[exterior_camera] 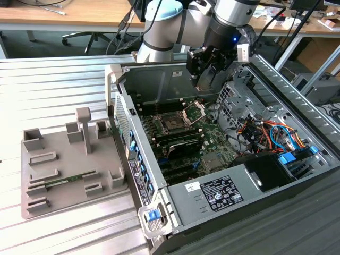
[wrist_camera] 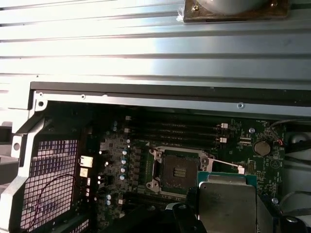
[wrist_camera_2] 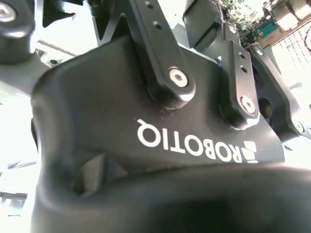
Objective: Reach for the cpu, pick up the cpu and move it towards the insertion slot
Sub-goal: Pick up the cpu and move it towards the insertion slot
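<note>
My gripper (exterior_camera: 204,79) hangs over the open computer case, above the far end of the green board. In the first wrist view it is shut on the cpu (wrist_camera: 227,201), a silvery square chip with a green edge held between the black fingers (wrist_camera: 181,214). The insertion slot (exterior_camera: 174,123) is a square socket with a dark centre and its shiny metal frame swung open. In the first wrist view the insertion slot (wrist_camera: 177,170) lies just beside the held cpu, which partly overlaps the socket's frame. The cpu is apart from the socket, up in the air.
A grey tray (exterior_camera: 69,159) with raised blocks lies on the ribbed metal table (exterior_camera: 53,79) at the exterior view's left. The case wall (exterior_camera: 133,154) stands between the tray and the board. A drive cage and coloured cables (exterior_camera: 265,133) crowd the exterior view's right. Long black memory slots (wrist_camera: 175,131) run beside the socket.
</note>
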Robot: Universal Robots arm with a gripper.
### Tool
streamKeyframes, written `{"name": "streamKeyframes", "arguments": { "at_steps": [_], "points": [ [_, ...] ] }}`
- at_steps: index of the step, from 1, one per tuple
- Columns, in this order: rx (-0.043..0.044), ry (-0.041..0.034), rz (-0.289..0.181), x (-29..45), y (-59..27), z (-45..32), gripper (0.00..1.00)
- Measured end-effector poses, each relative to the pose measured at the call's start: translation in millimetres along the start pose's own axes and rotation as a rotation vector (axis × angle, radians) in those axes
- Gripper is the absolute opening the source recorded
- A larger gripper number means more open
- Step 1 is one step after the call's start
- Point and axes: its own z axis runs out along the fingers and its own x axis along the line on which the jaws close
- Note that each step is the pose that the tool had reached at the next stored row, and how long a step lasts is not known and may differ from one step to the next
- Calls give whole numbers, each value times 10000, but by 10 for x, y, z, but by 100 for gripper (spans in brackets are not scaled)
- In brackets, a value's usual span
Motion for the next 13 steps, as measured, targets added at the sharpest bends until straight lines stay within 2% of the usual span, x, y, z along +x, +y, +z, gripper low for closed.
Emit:
{"name": "streamKeyframes", "arguments": {
  "at_steps": [7, 13],
  "points": [
    [0, 0, -1, -4, 43, 33, 54],
    [0, 0, 0, -4, 45, 38, 54]
  ]
}}
